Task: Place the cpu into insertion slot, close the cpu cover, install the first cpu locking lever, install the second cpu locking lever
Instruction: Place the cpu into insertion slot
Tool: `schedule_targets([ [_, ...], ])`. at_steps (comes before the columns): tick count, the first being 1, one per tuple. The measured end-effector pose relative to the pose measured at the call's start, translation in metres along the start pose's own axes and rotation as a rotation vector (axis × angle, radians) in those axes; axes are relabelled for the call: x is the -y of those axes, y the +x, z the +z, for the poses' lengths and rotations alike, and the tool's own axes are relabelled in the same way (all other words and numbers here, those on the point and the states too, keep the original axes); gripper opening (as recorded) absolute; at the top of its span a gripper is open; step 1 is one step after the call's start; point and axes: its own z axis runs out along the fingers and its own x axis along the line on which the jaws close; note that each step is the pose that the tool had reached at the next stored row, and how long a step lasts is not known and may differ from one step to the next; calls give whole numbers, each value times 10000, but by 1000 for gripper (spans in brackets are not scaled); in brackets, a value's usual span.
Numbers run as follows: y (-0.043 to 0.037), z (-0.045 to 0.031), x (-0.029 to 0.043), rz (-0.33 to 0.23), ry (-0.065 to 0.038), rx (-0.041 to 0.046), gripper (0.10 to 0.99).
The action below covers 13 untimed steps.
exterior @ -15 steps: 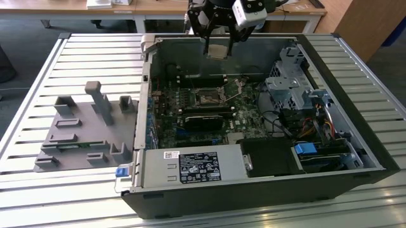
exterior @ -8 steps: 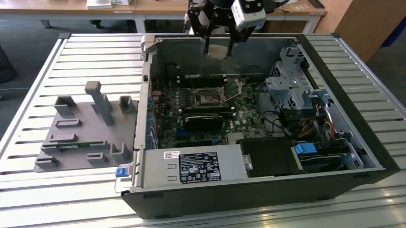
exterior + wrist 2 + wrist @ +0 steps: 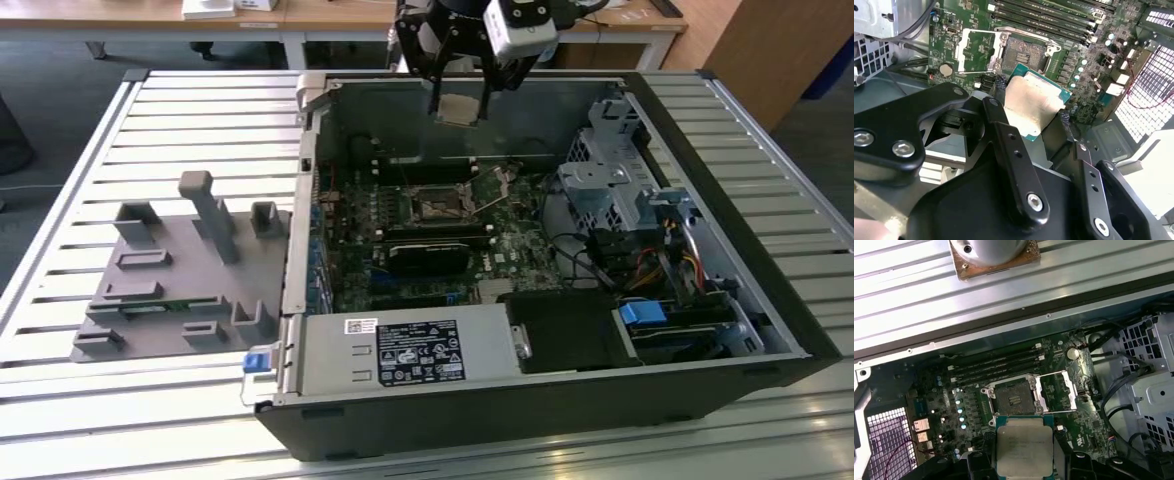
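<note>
CPU (image 3: 458, 108) is clamped in the pincer (image 3: 461, 100) by two opposite edges, metal top facing the wrist cameras, and hangs in the air above the open computer case (image 3: 534, 420) that lies on the slatted table (image 3: 134, 420). In the exterior view it is over the far part of the case, close to the far wall and well above the green board. The insertion slot (image 3: 437, 205) lies lower and nearer the case's middle, so the chip is offset toward the far wall and not yet over the socket. In the first wrist view the CPU (image 3: 1024, 447) sits between the pincer's black fingers (image 3: 979, 460), and its forward edge just overlaps the rim of the insertion slot (image 3: 1014, 400); chip edges and socket edges run roughly parallel, so little rotation appears needed. The socket is empty and dark at its centre. The CPU cover (image 3: 1056, 392) is swung open beside the slot – on the side toward the drive cage (image 3: 607, 185) – and leaves the opening free. In the second wrist view the CPU (image 3: 1034, 102) is apart from the slot (image 3: 1024, 52), nothing touching.
</note>
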Motion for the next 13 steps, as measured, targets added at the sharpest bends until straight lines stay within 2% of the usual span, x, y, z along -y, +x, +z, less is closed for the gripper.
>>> schedule_targets([
  [13,0,4,-2,515,37,54,541],
])
